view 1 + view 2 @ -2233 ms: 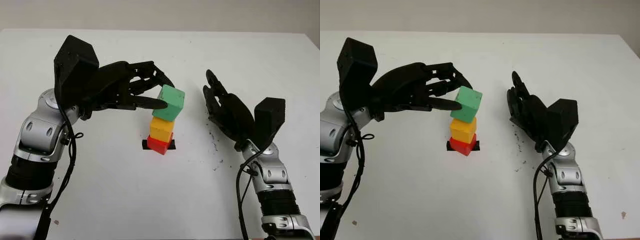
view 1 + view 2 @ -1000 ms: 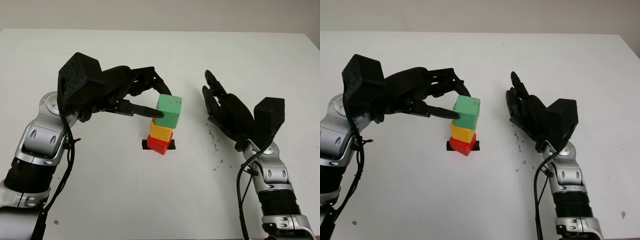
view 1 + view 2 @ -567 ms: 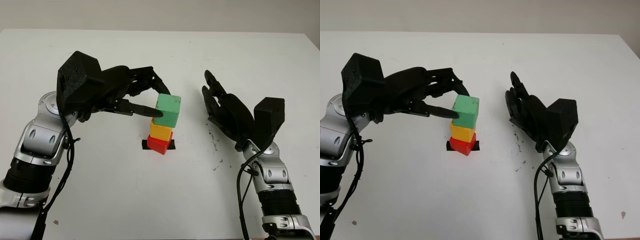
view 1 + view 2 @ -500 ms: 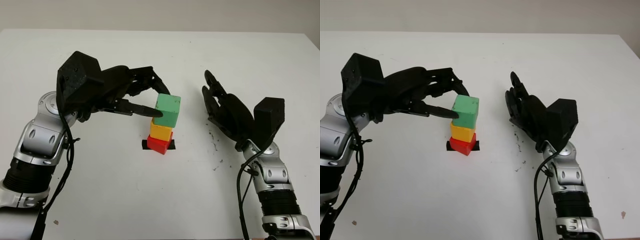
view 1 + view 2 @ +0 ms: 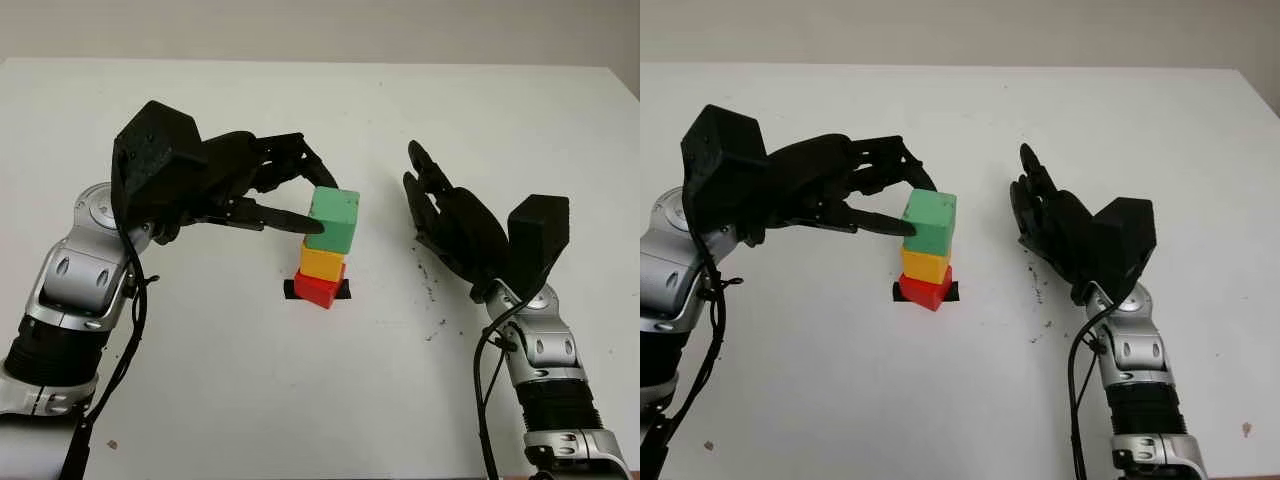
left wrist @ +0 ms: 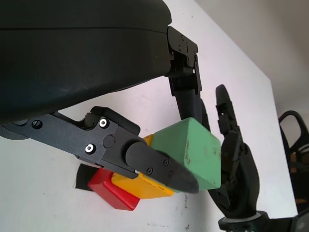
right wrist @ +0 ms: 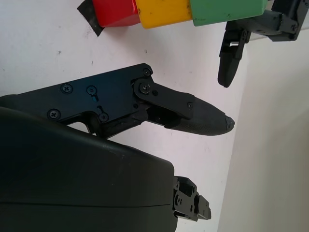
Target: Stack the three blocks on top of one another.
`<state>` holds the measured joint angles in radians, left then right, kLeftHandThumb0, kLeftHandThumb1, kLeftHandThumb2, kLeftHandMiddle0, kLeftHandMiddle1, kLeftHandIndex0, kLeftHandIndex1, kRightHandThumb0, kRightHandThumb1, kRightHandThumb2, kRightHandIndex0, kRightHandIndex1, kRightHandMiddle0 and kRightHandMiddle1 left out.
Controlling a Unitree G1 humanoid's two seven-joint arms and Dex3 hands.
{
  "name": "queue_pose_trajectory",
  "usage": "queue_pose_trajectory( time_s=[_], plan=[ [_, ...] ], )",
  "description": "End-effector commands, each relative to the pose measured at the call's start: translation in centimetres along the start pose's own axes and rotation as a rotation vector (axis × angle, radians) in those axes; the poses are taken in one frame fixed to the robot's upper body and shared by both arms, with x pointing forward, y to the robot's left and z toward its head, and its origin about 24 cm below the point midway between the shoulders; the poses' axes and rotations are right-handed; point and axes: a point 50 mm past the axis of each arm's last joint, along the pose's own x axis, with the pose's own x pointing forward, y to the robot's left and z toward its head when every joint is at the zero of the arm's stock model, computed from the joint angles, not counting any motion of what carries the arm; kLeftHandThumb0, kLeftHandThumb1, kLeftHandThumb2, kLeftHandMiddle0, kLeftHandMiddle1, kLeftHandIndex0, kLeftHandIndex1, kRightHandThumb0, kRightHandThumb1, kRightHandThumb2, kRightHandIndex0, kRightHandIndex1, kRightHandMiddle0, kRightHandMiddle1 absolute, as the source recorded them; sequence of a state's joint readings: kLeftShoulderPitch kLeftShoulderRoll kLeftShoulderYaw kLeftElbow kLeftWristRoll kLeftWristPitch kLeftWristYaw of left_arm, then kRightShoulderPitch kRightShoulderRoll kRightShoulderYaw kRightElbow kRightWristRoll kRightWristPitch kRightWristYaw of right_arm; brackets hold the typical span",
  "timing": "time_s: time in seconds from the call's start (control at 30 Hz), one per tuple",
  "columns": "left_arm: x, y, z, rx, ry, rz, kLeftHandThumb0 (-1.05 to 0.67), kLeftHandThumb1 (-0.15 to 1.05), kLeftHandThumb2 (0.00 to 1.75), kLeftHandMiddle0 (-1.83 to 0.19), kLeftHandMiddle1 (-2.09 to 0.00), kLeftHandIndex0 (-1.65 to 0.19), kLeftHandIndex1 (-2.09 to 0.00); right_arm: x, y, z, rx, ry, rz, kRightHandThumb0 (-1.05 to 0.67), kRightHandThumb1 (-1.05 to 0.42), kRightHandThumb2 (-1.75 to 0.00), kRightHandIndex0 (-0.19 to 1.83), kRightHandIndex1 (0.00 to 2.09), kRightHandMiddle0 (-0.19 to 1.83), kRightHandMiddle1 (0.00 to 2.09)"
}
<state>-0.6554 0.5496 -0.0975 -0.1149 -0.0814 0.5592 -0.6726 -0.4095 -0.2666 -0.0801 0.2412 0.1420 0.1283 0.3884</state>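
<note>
The green block (image 5: 333, 220) sits on the yellow block (image 5: 322, 264), which is on the red block (image 5: 317, 289) over a black tape mark (image 5: 343, 290) on the white table (image 5: 300, 400). The left hand (image 5: 262, 195) pinches the green one — to finish well, release slowly, then lift away without nudging (the stack looks slightly offset). The blocks are matte, hard-edged cubes. The right hand (image 5: 450, 225) is open, nearby.

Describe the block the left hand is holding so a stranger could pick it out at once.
On the white table, between the two black hands, a small tower stands on a patch of black tape. The left hand grips the top piece: the green block, sitting on the yellow block above the red block. It is the only green one, and the highest.
</note>
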Motion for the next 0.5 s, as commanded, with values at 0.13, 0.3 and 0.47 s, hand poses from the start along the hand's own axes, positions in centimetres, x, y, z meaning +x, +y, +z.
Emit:
queue_pose_trajectory(
  time_s=[0.13, 0.3, 0.47],
  plan=[
    [-0.36, -0.10, 0.00, 0.010, 0.024, -0.020, -0.66, 0.98, 0.05, 0.09, -0.05, -0.12, -0.77, -0.15, -0.45, 0.06, -0.016, 0.009, -0.002, -0.68, -1.05, -0.70, -0.19, 0.00, -0.19, 0.01],
    [-0.42, -0.11, -0.12, 0.013, 0.014, -0.029, -0.65, 0.98, 0.05, 0.10, -0.05, -0.10, -0.78, -0.15, -0.45, 0.03, -0.013, 0.009, -0.007, -0.70, -1.05, -0.69, -0.19, 0.00, -0.19, 0.03],
    [-0.40, -0.11, -0.26, 0.029, 0.002, -0.038, -0.66, 0.99, 0.06, 0.10, -0.05, -0.07, -0.76, -0.08, -0.50, 0.04, -0.026, 0.010, -0.005, -0.71, -1.05, -0.68, -0.19, 0.00, -0.19, 0.04]
  ],
)
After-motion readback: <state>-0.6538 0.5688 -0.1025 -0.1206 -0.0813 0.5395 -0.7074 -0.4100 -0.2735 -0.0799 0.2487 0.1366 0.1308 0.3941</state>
